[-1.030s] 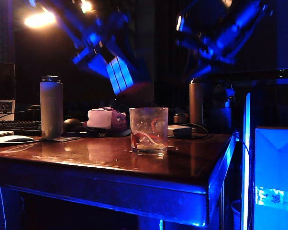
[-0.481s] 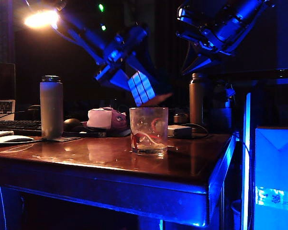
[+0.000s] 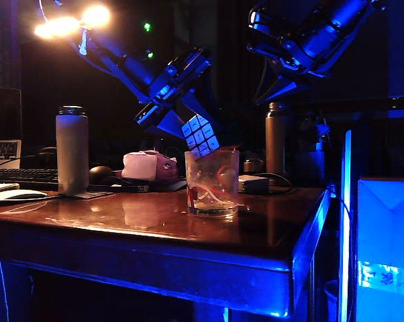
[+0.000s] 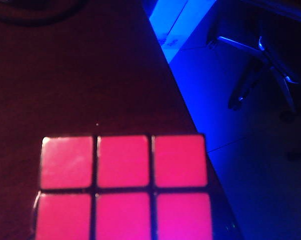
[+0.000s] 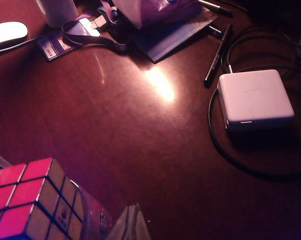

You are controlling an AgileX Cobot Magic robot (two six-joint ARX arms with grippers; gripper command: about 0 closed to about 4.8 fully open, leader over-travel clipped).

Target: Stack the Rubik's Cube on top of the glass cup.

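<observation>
The Rubik's Cube [image 3: 200,137] hangs tilted, with its lower corner at the left part of the rim of the glass cup [image 3: 212,184]. My left gripper [image 3: 188,122] is shut on it and reaches down from the upper left. Only the cube's red face [image 4: 124,187] shows in the left wrist view, and the fingers are hidden there. The clear cup with red and white swirls stands mid-table. My right gripper [image 3: 272,84] hovers high to the right of the cup. Its fingertips [image 5: 132,222] are pressed together, with the cube [image 5: 30,200] beside them.
A grey bottle [image 3: 72,151] stands at the left and a second bottle [image 3: 276,137] at the back to the right of the cup. A white power adapter [image 5: 254,100] with its cable, a pen [image 5: 216,55] and a pink-and-white object [image 3: 148,166] lie at the back. The table's right edge [image 3: 313,221] is close.
My left arm has come down and to the right with the cube, from well above the cup to its rim. The cup has shifted slightly right.
</observation>
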